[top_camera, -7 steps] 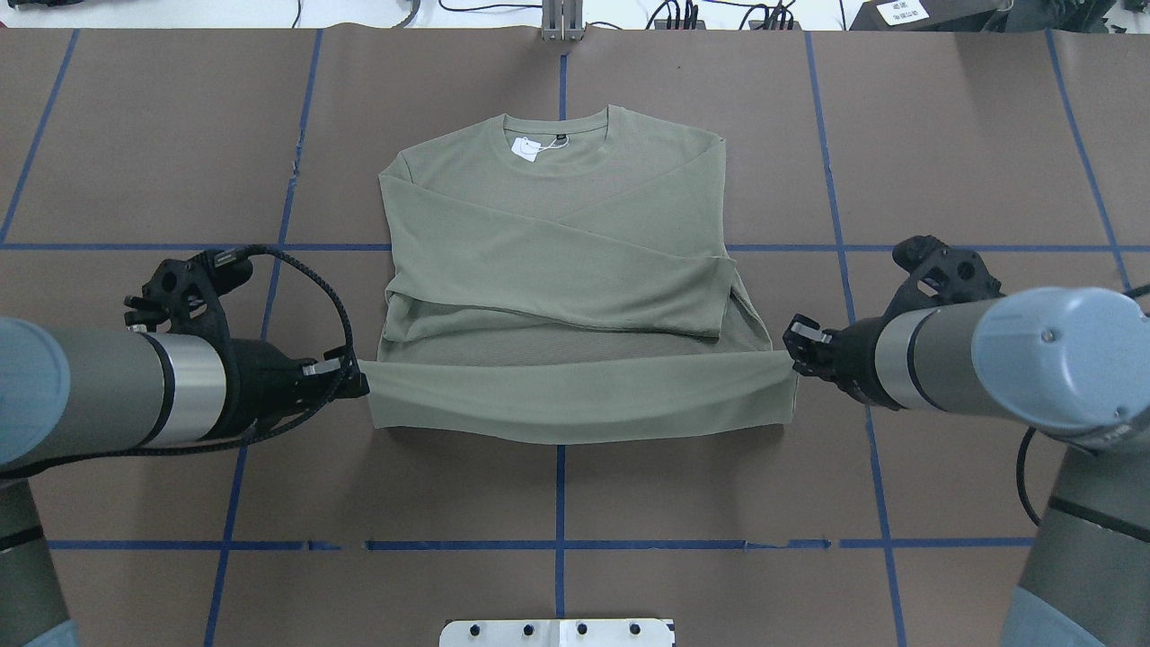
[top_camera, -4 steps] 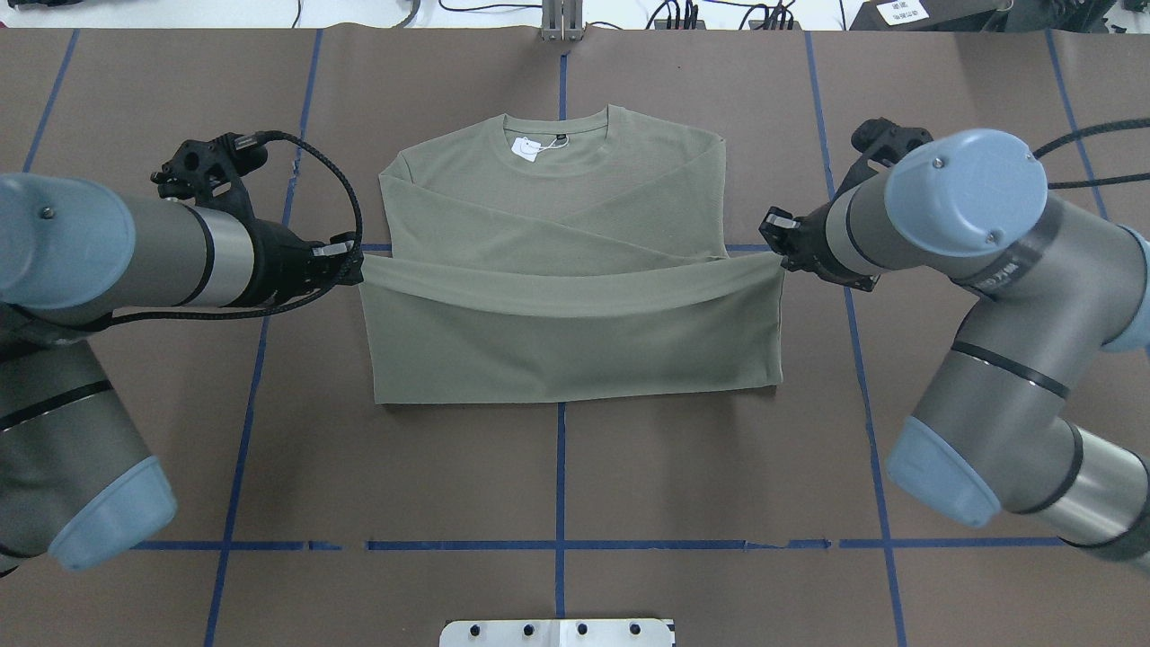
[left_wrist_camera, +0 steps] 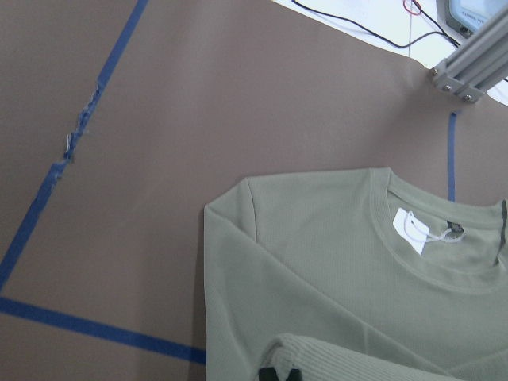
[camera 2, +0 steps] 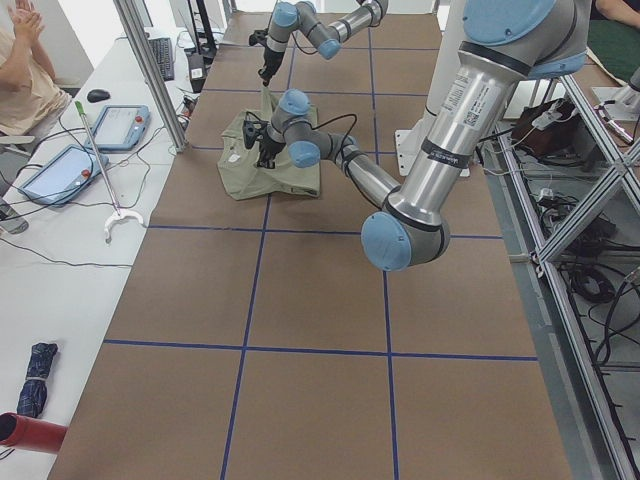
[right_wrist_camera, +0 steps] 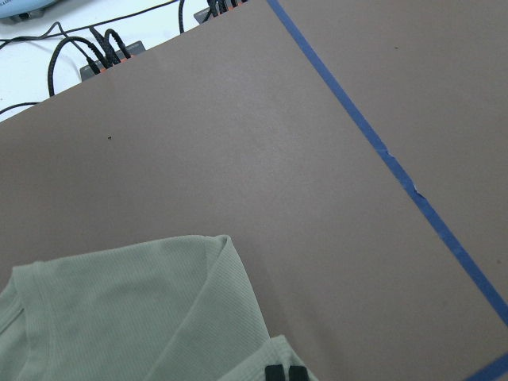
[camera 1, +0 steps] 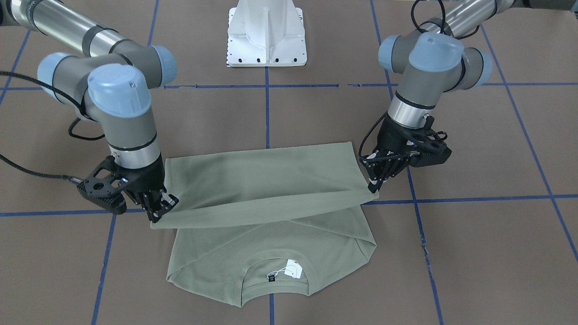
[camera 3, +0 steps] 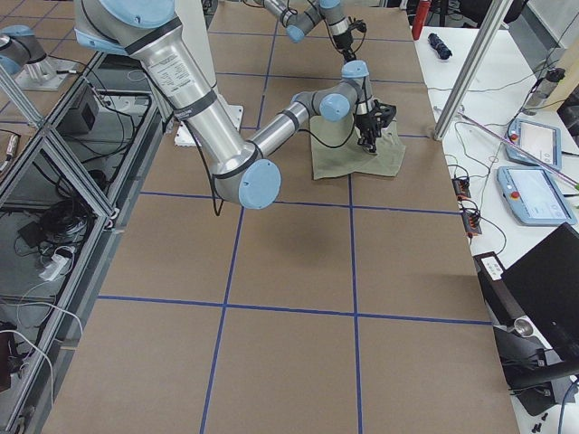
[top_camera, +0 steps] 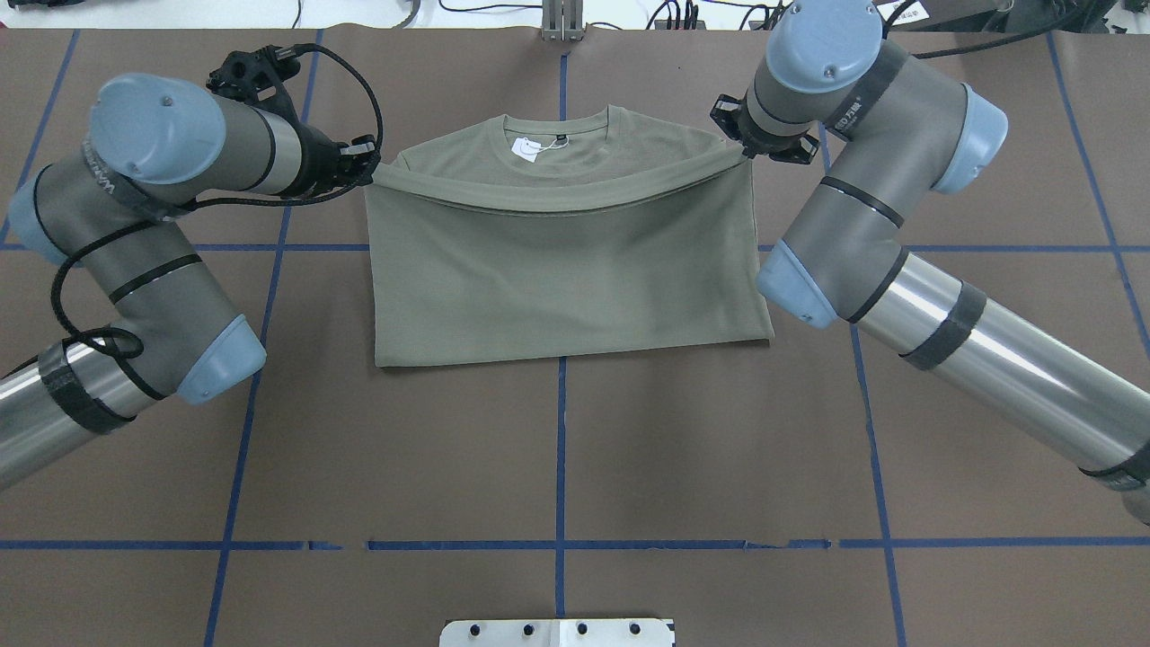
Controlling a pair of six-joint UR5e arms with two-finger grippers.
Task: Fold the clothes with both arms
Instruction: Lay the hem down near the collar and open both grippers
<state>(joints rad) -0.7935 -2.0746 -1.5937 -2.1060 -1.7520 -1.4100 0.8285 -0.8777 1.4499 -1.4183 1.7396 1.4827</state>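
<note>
Overhead, the sage-green shirt [top_camera: 566, 270] lies on the brown table [top_camera: 719, 449], toward 12 o'clock from the table's middle, doubled over with the fold along its 6 o'clock edge. The left gripper [top_camera: 364, 167] is clamped on the hem corner at the shirt's 10 o'clock, and the right gripper [top_camera: 745, 149] is clamped on the corner at 2 o'clock. The hem runs strung between them just short of the collar, and the white tag [top_camera: 526, 148] shows beyond it at 12 o'clock.

From up here, though, the right arm [top_camera: 862, 216] hides nearly all of its own gripper under the wrist, and its blue elbow cap overlaps the shirt's 3 o'clock edge. The front-facing view settles it: black fingers [camera 1: 156, 208] are pinched tight on cloth at both ends. It also shows the held hem raised off the layer beneath and sagging a little in the middle, which overhead doesn't tell you.

The left wrist view gives the collar and tag lying flat, with a roll of hem by the fingertips [left_wrist_camera: 270, 375] at 6 o'clock. The right wrist view catches only a shoulder corner at 7 o'clock.

Around the shirt, blue tape lines [top_camera: 560, 449] grid the table, and a white pedestal [top_camera: 557, 632] sits at its 6 o'clock edge. The left side view adds an operator [camera 2: 15, 70] at 10 o'clock, with tablets [camera 2: 125, 125] on a side bench.
</note>
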